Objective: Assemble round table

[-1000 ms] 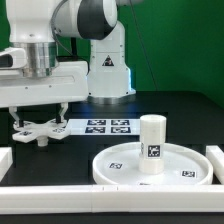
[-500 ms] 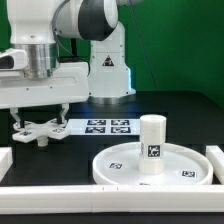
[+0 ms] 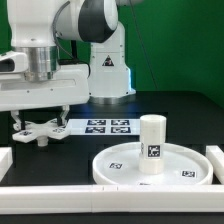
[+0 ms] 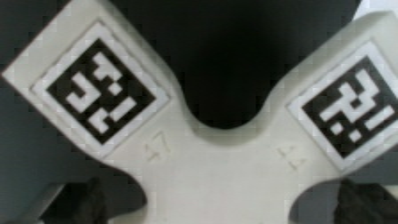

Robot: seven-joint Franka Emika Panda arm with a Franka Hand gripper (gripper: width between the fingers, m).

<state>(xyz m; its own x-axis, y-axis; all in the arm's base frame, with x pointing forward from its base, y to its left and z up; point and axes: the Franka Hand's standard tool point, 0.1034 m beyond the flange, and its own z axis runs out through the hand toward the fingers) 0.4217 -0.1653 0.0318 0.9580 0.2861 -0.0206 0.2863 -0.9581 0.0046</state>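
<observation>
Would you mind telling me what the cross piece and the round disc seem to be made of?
Cross piece: probably rigid white plastic, matte, judging by its smooth rounded edges. Round disc: seemingly the same plastic, with a smooth raised rim.

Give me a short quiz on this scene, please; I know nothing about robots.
1. True or false: the post lies on its side.
2. The post stands on: A) the marker board, B) the disc, C) a rail.
3. Which part sits right under the end effector?
Key: 1 false, it stands upright; 2 B; 3 the cross.
</observation>
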